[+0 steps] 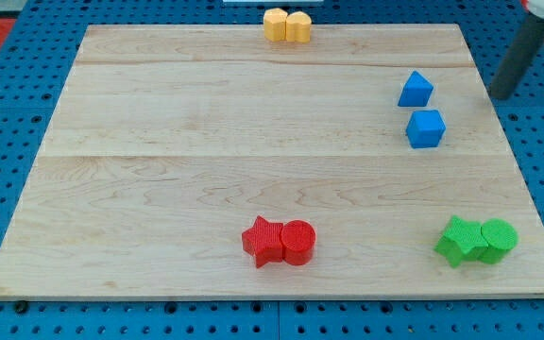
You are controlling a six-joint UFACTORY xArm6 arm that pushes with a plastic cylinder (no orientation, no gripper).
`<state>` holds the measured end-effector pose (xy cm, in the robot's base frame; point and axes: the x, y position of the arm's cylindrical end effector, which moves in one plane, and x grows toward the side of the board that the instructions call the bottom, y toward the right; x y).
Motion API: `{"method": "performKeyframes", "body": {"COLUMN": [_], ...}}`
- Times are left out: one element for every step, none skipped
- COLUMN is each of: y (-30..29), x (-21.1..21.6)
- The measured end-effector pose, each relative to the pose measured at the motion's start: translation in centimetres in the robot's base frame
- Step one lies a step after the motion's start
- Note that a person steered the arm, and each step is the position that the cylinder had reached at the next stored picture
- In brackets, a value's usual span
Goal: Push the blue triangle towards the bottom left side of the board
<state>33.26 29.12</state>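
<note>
1. My tip (501, 97) is the lower end of a straight dark rod that enters from the view's top right corner and slants down and leftward. It rests at the board's right edge, near the view's top. The arm ends in this bare rod alone, so there are no jaws to stand apart or together.
2. Nearest the view's bottom, a red star (263, 242) and a red cylinder (298, 242) sit touching, a little right of the middle and close to the bottom edge of the wooden board (206, 142).
3. Also near the bottom edge, toward the right corner, a green star-like block (460, 240) touches a green cylinder (499, 237).
4. Farther up on the right, a blue cube (426, 128) lies just below the blue triangle (416, 90); the two are just beside each other, with a thin gap showing.
5. The blue triangle sits in the upper right part of the board, left of my tip and apart from it, with bare wood between them.
6. From the triangle toward the bottom left corner, the wood runs open; the red pair lies to the right of that diagonal's lower end.
7. Farthest, at the top edge just right of centre, two yellow blocks (286, 25) sit touching; their shapes are hard to make out.
</note>
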Motion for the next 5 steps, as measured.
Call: {"method": "performKeyframes", "body": {"y": [-4.7, -7.4, -11.0, -15.3, -17.4], "x": [-1.3, 0.4, 1.9, 1.5, 0.3]}}
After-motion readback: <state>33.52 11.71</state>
